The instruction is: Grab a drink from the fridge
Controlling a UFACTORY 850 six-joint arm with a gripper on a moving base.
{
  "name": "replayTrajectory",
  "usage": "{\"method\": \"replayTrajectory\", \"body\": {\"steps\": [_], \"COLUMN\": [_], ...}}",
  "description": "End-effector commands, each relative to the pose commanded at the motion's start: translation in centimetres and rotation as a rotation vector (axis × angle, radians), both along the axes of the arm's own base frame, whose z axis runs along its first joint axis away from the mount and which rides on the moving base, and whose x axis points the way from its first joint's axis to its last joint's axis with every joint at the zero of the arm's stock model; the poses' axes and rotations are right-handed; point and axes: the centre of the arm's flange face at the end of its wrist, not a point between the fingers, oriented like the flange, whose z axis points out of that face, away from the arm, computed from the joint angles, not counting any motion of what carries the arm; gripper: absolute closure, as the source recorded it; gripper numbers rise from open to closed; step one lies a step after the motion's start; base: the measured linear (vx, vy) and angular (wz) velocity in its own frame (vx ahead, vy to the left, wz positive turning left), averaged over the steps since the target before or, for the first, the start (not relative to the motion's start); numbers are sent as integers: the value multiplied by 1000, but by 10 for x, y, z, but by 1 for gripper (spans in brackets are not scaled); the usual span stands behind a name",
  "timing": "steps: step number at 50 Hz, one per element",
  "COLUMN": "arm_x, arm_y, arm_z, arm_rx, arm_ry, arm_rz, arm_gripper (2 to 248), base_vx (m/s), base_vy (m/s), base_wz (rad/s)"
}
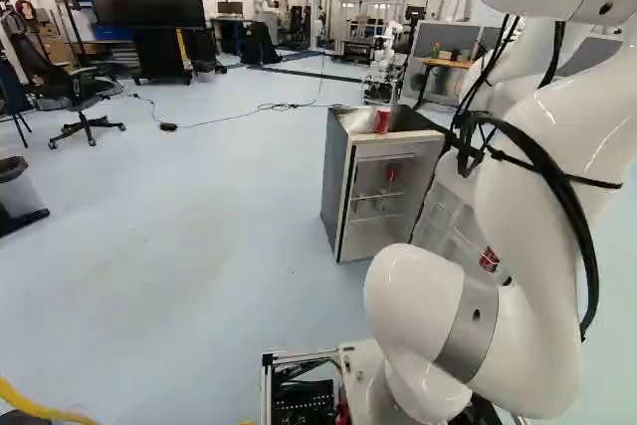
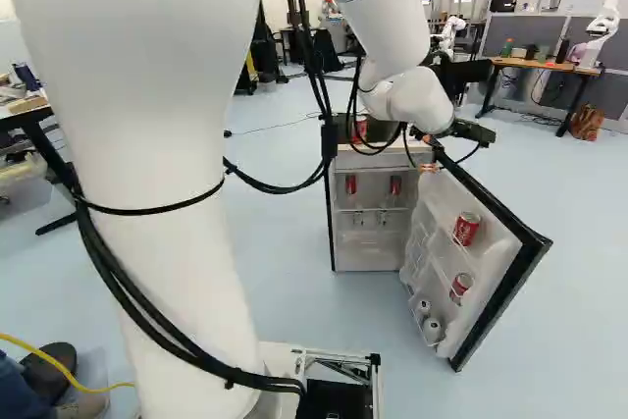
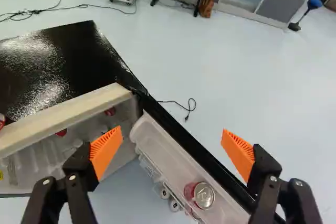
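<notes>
In the right base view my gripper [image 2: 429,167] is over the fridge's open door [image 2: 520,267], near the hinge corner; the arm hides it in the left base view. Seen from the wrist, the gripper [image 3: 172,149] is open, its orange pads wide apart with nothing held. Below and between them, a red can [image 3: 203,195] stands in the door's upper shelf. That can [image 2: 467,229] and another red can [image 2: 461,286] lower down show in the right base view, with pale cans at the bottom. The small fridge [image 1: 338,181] holds more red cans inside [image 2: 395,185]. One red can [image 1: 382,120] stands on its top.
A black cable [image 3: 178,103] lies on the floor beyond the door. Another robot [image 1: 386,52] stands behind the fridge, and one more robot [image 2: 610,12] is by a wooden desk [image 2: 540,65]. An office chair [image 1: 75,87] is far left. A person's shoes [image 2: 59,370] are near the base.
</notes>
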Motion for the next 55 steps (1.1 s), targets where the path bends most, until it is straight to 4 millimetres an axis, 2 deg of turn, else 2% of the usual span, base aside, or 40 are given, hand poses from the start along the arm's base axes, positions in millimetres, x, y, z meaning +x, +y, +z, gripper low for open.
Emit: {"method": "replayTrajectory", "body": {"steps": [41,55], "arm_x": [-15,-16], "arm_y": [-58,-81], "arm_z": [29,20], "arm_rx": [148,228], "arm_ry": [48,69], "arm_rz": [-194,-259], "arm_gripper": [3,3], "base_vx": [0,0], "base_vy": [0,0], "base_wz": [0,0]}}
